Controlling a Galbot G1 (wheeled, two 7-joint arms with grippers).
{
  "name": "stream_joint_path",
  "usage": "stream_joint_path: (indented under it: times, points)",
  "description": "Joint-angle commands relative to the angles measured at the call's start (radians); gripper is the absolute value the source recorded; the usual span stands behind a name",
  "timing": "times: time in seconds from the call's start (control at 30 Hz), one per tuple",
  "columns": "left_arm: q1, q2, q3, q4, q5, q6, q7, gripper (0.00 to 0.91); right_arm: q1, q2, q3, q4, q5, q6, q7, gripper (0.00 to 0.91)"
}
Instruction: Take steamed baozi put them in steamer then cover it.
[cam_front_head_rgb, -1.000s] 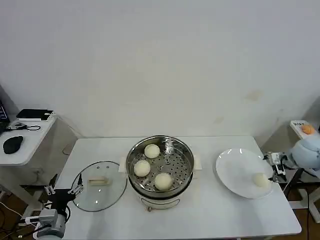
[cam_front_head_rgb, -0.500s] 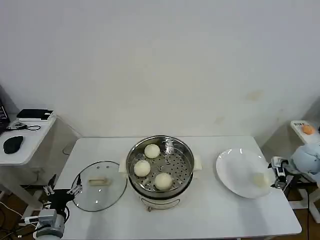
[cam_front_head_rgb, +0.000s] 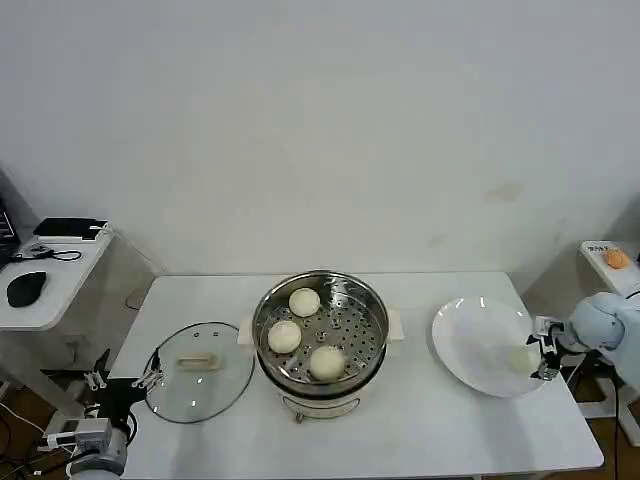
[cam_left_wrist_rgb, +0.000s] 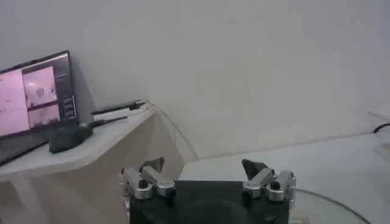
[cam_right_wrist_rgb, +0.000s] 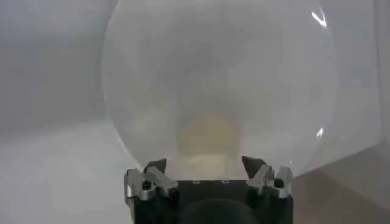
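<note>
Inside the steamer (cam_front_head_rgb: 321, 335) sit three baozi (cam_front_head_rgb: 285, 336); right pincer (cam_right_wrist_rgb: 207, 170) spread around the plate's (cam_front_head_rgb: 470, 340) fourth.

Even soft light, glare on plate (cam_right_wrist_rgb: 219, 79), wrist views blurry

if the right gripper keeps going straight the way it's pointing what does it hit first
Most likely the last bun on the white plate. The right gripper has its fingers open with the bun lying directly ahead between them, though how close it is can't be judged.

no text, label or number legible on anything
</note>
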Motion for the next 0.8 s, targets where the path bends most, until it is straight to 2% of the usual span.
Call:
stream_joint_path:
  times: [0.03, 0.2, 0.27, 0.3, 0.53, 0.7, 0.8]
  points:
    - [0.001, 0.002, -0.001, 0.004, 0.000, -0.001, 0.000, 0.907, -0.003, 0.027, 0.002, -0.029, 0.006, -0.008, 0.000, 0.615]
    - [-0.003, 0.002, 0.000, 0.007, 0.002, 0.000, 0.000, 0.907, 0.009, 0.028, -0.009, -0.027, 0.008, -0.009, -0.005, 0.584]
    - [-0.004, -0.001, 0.003, 0.009, 0.005, 0.000, -0.001, 0.907, 0.022, 0.025, -0.021, -0.021, 0.012, -0.007, -0.012, 0.554]
    - [-0.005, -0.003, 0.005, 0.009, 0.006, 0.000, 0.000, 0.907, 0.034, 0.020, -0.033, -0.017, 0.013, -0.007, -0.018, 0.494]
    - [-0.007, -0.003, 0.009, 0.007, 0.007, 0.001, -0.001, 0.907, 0.143, 0.001, -0.116, 0.015, 0.043, -0.008, -0.028, 0.484]
    - [-0.008, 0.002, 0.005, 0.005, 0.005, 0.002, -0.001, 0.907, 0.291, -0.012, -0.193, 0.078, 0.095, -0.032, -0.028, 0.494]
    - [-0.012, 0.002, 0.004, 0.006, 0.005, 0.004, -0.003, 0.907, 0.392, -0.012, -0.221, 0.145, 0.158, -0.050, -0.023, 0.494]
